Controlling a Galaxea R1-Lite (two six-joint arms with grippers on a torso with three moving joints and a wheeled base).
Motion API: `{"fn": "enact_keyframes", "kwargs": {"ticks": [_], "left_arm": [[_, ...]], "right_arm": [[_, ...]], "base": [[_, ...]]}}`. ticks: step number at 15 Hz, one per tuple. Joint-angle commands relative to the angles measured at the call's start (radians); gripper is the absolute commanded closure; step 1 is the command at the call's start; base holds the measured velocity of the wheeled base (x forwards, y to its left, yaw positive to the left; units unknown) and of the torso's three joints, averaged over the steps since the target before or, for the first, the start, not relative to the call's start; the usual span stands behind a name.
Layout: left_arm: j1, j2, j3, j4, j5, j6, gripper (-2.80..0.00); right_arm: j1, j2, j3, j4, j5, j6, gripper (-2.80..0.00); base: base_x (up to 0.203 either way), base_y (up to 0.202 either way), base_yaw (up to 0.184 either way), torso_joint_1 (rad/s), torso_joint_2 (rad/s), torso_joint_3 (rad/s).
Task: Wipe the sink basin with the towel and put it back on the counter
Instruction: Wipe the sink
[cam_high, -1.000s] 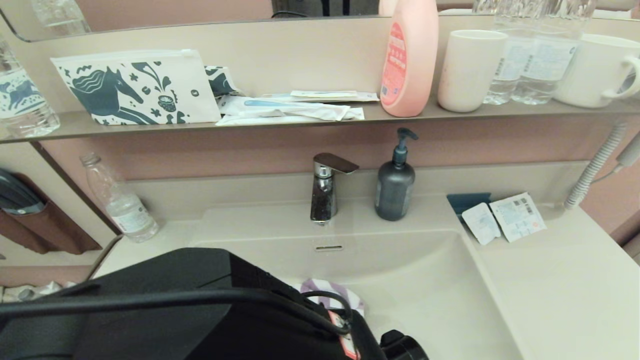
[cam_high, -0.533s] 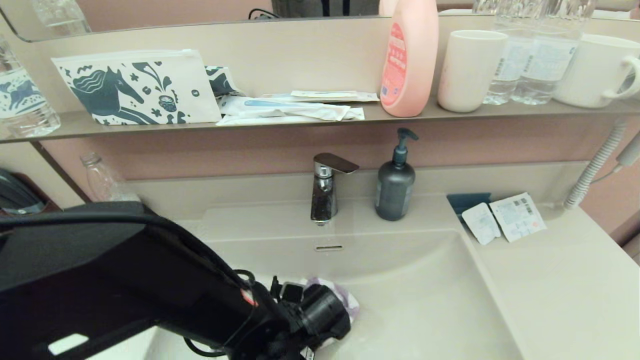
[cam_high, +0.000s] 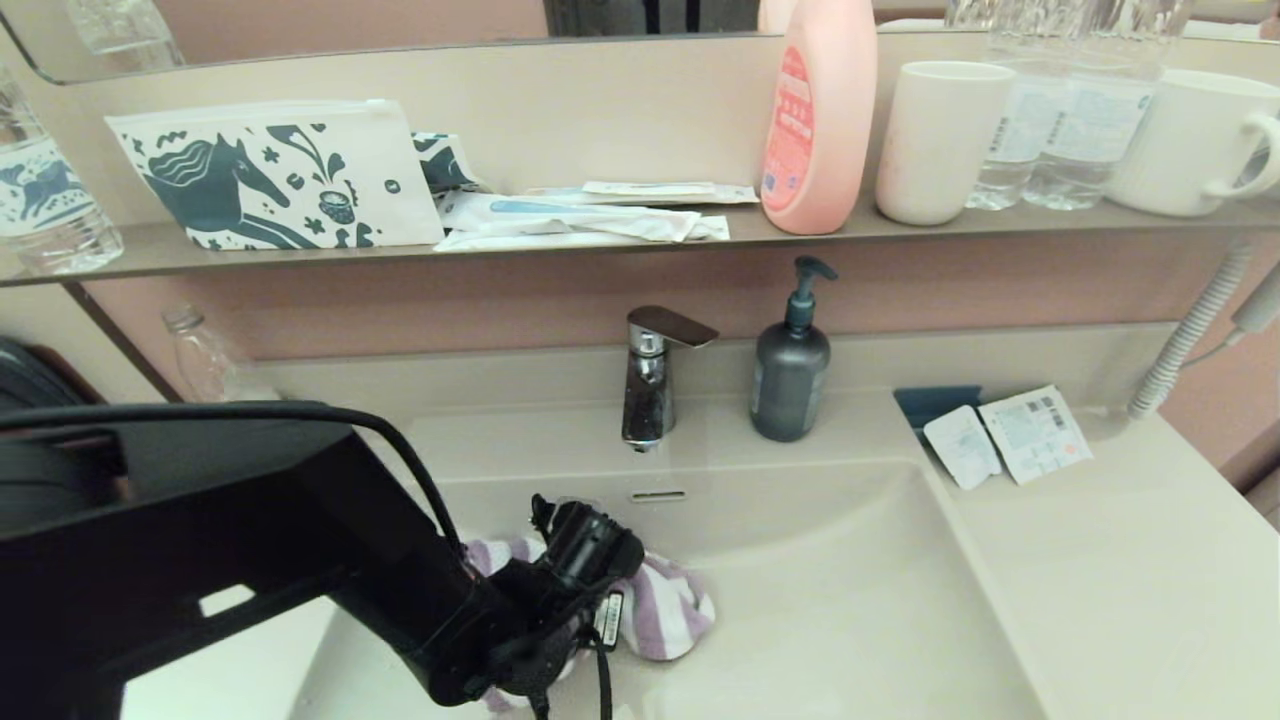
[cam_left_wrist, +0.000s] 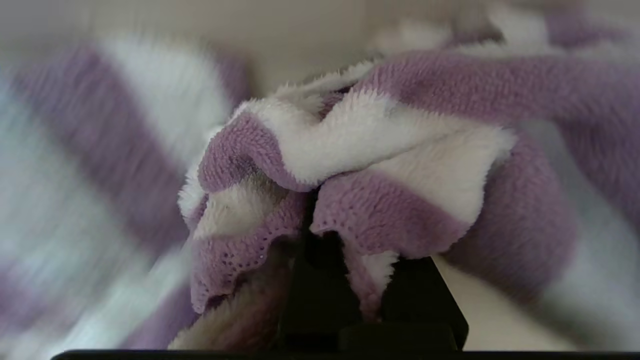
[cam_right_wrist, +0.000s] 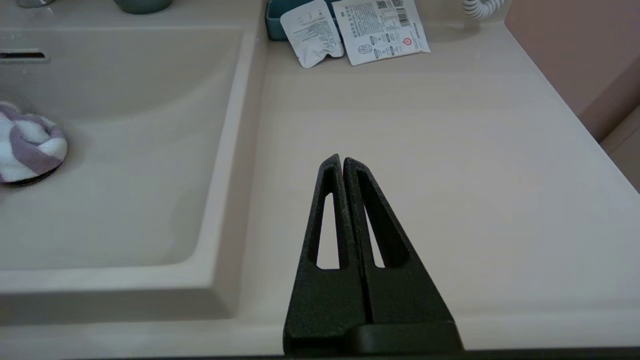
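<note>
The lilac-and-white striped towel (cam_high: 668, 606) lies bunched on the floor of the beige sink basin (cam_high: 860, 610), below the overflow slot (cam_high: 657, 495). My left gripper (cam_high: 560, 625) reaches down into the bowl from the left and is shut on a fold of the towel (cam_left_wrist: 395, 145), which is pinched between the black fingers (cam_left_wrist: 320, 295). The drain plug is hidden. My right gripper (cam_right_wrist: 342, 160) hovers shut and empty over the counter (cam_right_wrist: 440, 150) to the right of the basin (cam_right_wrist: 125, 160). From there the towel (cam_right_wrist: 27, 147) shows at the far side.
A chrome faucet (cam_high: 650, 385) and a grey soap dispenser (cam_high: 790, 370) stand behind the bowl. Paper sachets (cam_high: 1010, 435) lie on the back right of the counter (cam_high: 1130, 590). A plastic bottle (cam_high: 205, 360) stands at the back left. A shelf above holds the horse pouch (cam_high: 280, 180), a pink bottle and cups.
My left arm has swung left and its wrist has moved back toward the faucet, dragging the towel across the basin floor. More of the towel now shows. The right arm is still.
</note>
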Motion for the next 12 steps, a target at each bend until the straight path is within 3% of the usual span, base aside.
{"fn": "enact_keyframes", "kwargs": {"ticks": [1,3,6,9,12], "left_arm": [[-0.034,0.134,0.005,-0.232,0.051,-0.002,0.00],[-0.093,0.152,-0.004,-0.293,0.088,-0.005,0.00],[-0.168,0.139,-0.051,-0.288,0.103,-0.005,0.00],[-0.220,0.124,-0.131,-0.192,0.110,-0.018,0.00],[-0.248,0.131,-0.302,-0.011,0.110,-0.093,0.00]], "right_arm": [[0.000,0.001,0.001,0.000,0.000,-0.001,0.00],[0.000,0.001,0.000,0.000,0.000,-0.001,0.00],[0.000,0.001,0.000,0.000,0.000,-0.001,0.00],[0.000,0.001,0.000,0.000,0.000,0.000,0.00],[0.000,0.001,0.000,0.000,0.000,0.000,0.00]], "base": [[0.000,0.000,0.000,0.000,0.00,0.000],[0.000,0.000,0.000,0.000,0.00,0.000],[0.000,0.000,0.000,0.000,0.00,0.000],[0.000,0.000,0.000,0.000,0.00,0.000],[0.000,0.000,0.000,0.000,0.00,0.000]]}}
